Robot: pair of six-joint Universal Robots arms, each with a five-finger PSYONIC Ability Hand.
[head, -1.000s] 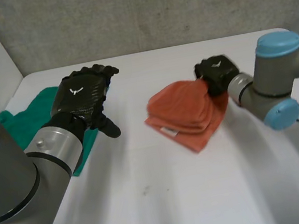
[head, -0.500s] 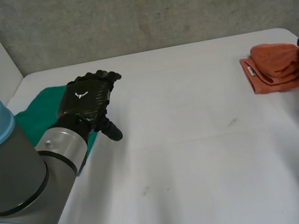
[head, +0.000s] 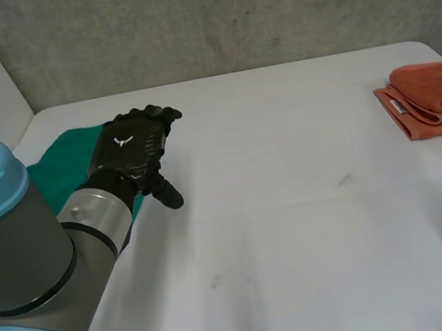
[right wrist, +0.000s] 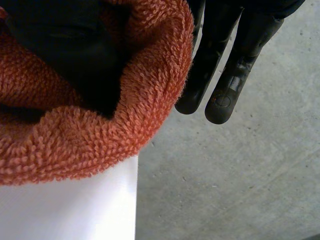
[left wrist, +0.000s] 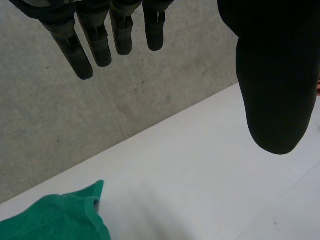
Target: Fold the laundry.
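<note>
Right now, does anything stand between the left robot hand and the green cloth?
Nothing visible does. The left robot hand, fingers straight, hovers at the edge of the green cloth over the white table. The orange towel lies far off, in the right robot hand.

Folded towel (head: 436, 97) at table (head: 301, 228) right edge; flat cloth (head: 65, 163) far left.

**Left hand spread, right hand pinching**

The left arm (head: 18, 278) reaches in from 7 o'clock in the head view. The left hand (head: 134, 146) has its fingers (left wrist: 95, 40) straight toward 1 o'clock, with the thumb (left wrist: 272, 75) splayed toward 5. At 3 o'clock, the right hand (right wrist: 235, 65) pinches the orange towel (right wrist: 75, 135) between thumb and straight fingers.
</note>
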